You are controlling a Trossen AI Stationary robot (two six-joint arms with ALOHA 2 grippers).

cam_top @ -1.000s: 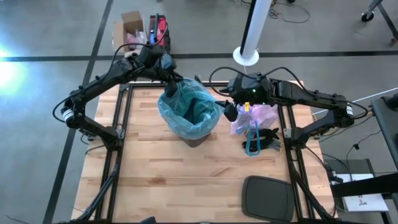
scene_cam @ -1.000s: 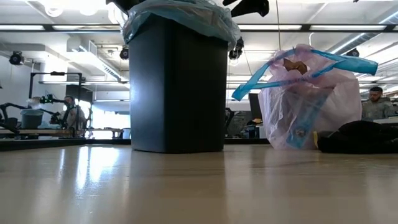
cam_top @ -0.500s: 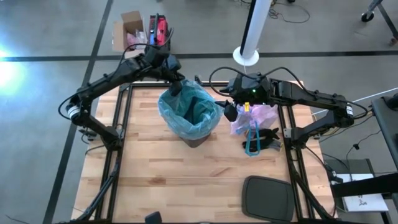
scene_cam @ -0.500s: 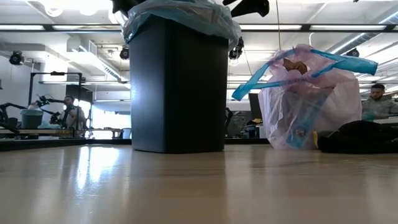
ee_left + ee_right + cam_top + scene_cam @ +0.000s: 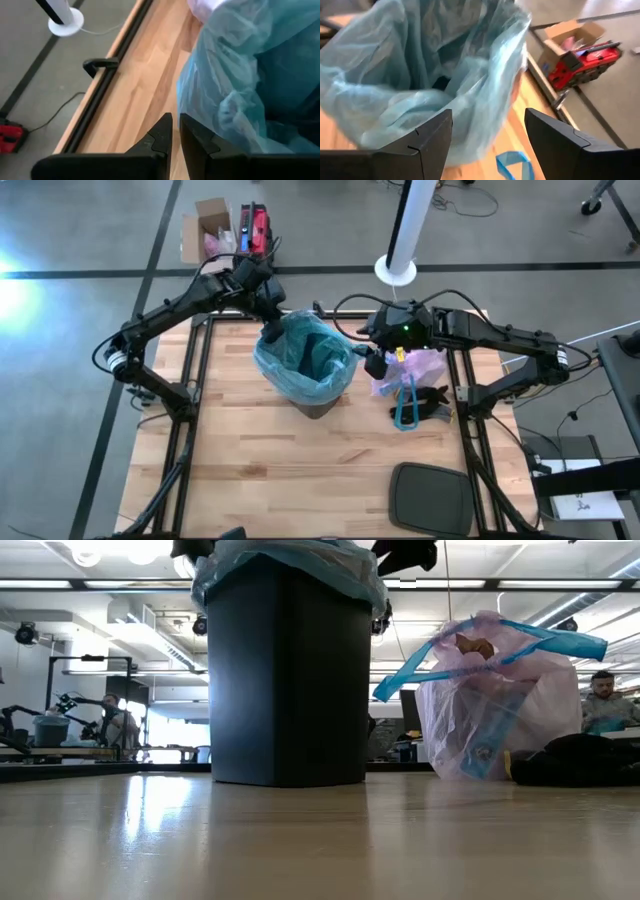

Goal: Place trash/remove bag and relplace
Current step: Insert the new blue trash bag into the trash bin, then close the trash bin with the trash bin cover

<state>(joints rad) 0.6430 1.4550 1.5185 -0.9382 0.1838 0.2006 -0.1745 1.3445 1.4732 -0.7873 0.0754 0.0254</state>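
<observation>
Bag: pink, filled, on tabletop right of bin | blue liner: draped over bin rim | left claw: pinched narrow, has returned to far rim edge | right claw: wide, empty, stays beside bin | replacement nearly seated.
</observation>
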